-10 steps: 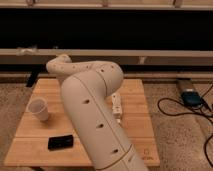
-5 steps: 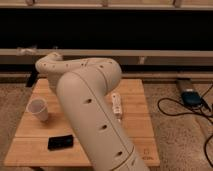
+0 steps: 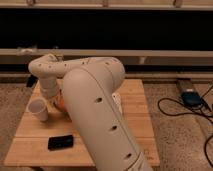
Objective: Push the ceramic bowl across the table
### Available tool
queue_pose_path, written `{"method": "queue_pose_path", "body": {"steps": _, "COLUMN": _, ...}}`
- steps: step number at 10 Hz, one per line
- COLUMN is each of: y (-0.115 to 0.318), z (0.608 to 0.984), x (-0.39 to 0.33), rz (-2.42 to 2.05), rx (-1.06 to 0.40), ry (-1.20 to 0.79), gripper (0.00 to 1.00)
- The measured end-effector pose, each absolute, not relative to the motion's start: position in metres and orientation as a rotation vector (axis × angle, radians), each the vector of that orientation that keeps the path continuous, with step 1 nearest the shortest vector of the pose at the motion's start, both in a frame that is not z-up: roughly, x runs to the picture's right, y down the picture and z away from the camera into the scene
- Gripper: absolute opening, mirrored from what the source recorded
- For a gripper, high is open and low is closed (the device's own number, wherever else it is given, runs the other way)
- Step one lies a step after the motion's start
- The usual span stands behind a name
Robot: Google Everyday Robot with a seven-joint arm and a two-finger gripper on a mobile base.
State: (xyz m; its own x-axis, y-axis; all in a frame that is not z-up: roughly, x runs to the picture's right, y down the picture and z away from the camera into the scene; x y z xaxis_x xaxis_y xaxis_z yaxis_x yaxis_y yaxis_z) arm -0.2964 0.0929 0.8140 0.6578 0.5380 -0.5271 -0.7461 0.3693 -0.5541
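Leftward, arm (image 3: 95, 100) over table (image 3: 136, 125), closed tool holding ceramic bowl (image 3: 60, 103)

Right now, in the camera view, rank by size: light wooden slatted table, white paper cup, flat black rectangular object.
Largest: table. Then cup and black object, which look alike; unranked. The gripper, shut, holds the orange bowl.

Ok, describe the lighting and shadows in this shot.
Camera view: soft indoor light, with a black band behind. The arm casts shade over the gripper, raised just right of the white cup. The table is evenly lit, without glare.
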Motion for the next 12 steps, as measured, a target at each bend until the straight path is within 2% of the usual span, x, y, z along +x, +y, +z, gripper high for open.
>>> {"method": "queue_pose_path", "body": {"steps": 7, "y": 0.148, "z": 0.803, "x": -0.208, "rz": 0.943, "rx": -0.943, "ry": 0.514, "gripper": 0.0}}
{"method": "queue_pose_path", "body": {"steps": 12, "y": 0.138, "z": 0.839, "x": -0.17, "rz": 0.982, "rx": -0.848, "ry": 0.611, "gripper": 0.01}}
